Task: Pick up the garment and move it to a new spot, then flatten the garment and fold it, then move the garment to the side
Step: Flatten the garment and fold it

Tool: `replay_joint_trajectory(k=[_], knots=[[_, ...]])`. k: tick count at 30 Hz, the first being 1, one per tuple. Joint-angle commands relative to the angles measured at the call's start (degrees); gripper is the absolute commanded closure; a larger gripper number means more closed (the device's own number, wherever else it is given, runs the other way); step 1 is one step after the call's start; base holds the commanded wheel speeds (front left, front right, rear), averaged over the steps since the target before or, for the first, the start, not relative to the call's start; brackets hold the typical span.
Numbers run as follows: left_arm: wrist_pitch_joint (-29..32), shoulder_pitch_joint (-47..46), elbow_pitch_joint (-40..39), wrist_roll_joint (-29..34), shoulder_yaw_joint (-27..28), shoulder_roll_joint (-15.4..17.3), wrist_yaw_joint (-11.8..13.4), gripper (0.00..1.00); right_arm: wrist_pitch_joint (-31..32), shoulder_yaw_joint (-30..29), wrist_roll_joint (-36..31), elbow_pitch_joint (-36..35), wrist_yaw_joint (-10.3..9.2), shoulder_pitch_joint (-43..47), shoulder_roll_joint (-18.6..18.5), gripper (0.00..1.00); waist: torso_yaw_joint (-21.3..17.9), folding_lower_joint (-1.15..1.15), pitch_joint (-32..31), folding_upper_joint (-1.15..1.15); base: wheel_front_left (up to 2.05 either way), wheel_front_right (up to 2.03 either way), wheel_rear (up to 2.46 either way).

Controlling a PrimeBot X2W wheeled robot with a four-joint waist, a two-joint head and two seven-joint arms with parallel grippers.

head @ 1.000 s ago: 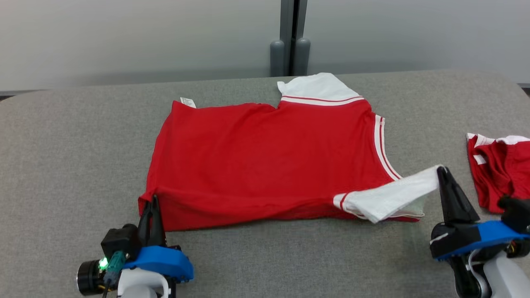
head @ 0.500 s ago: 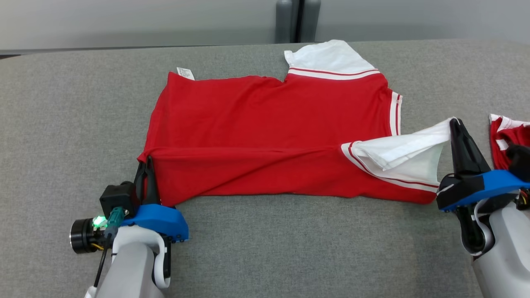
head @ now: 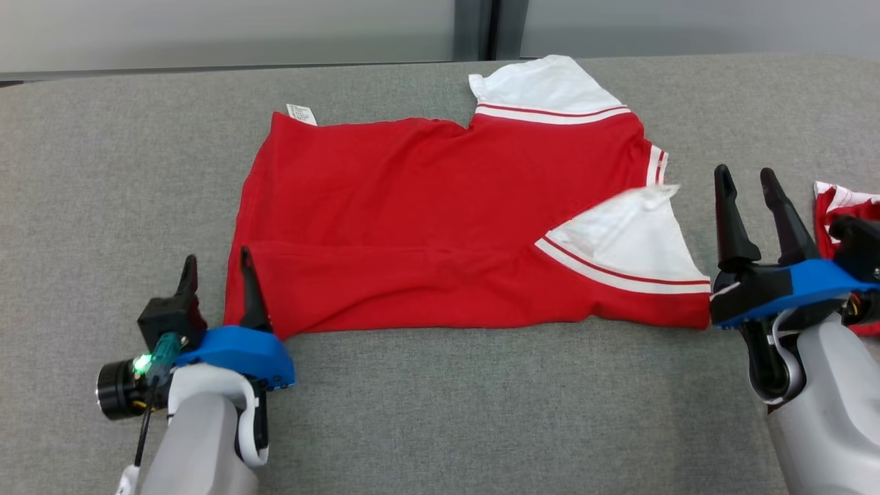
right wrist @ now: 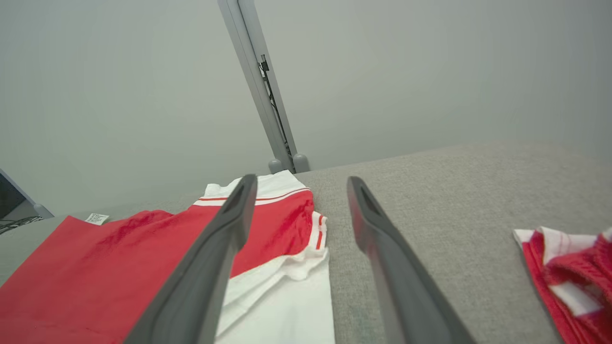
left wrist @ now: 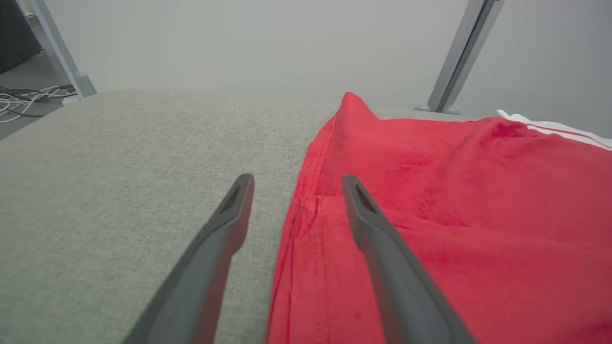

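Note:
The garment (head: 426,199) is a red shirt with white, red-striped sleeves, lying spread on the grey table, its near edge folded over. One white sleeve (head: 629,237) rests folded onto the red body near the right end. My left gripper (head: 216,265) stands open at the shirt's near left corner, one finger over the hem (left wrist: 306,210), holding nothing. My right gripper (head: 746,180) is open just right of the shirt's right end, apart from the sleeve (right wrist: 287,291), its fingers empty.
A second red and white garment (head: 842,206) lies bunched at the table's right edge, beside my right gripper (right wrist: 301,184). A grey post (head: 474,27) stands behind the table's (head: 103,172) far edge. Cables (left wrist: 24,100) lie on the floor.
Both grippers opened and let go of the shirt. The white sleeve dropped from the right gripper onto the red body; the left corner settled flat. The camera tilted down.

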Motion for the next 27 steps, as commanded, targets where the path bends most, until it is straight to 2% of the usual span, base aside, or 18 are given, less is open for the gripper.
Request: replay_joint_trajectory(k=[1, 6, 10, 13, 27], knots=[[-0.1, 0.9, -0.8, -0.5, 0.5, 0.1, 0.0, 0.0, -0.3, -0.6, -0.4, -0.7, 0.01, 1.4, 0.0, 0.0, -0.1, -0.01, -0.1, -0.01, 0.0, 0.0, 0.0], [-0.1, 4.7, -2.0, -4.7, -1.0, 0.0, -0.9, 0.0, -0.2, -2.3, 0.6, -2.8, 0.01, 5.4, 0.9, 0.0, -0.6, -0.01, 0.0, -0.01, 0.0, 0.0, 0.0], [-0.1, 6.3, -1.3, -6.9, -2.1, 0.0, -0.4, 0.0, -0.2, -3.3, 1.0, -3.4, 0.01, 8.3, 1.4, 0.0, -1.1, -0.01, 0.0, -0.01, 0.0, 0.0, 0.0], [-0.1, 6.8, -0.9, -6.9, -2.1, 0.0, 0.6, 0.0, -0.2, -3.6, 1.3, -3.6, 0.01, 9.8, 1.7, 0.0, -1.4, -0.01, 0.1, -0.01, 0.0, 0.0, 0.0], [-0.1, 8.7, -1.2, -7.4, -1.9, 0.0, 2.3, 0.0, -0.2, -2.9, 2.8, -3.1, 0.01, 13.7, 3.0, 0.0, -2.0, -0.01, -0.4, -0.01, 0.0, 0.0, 0.0]])
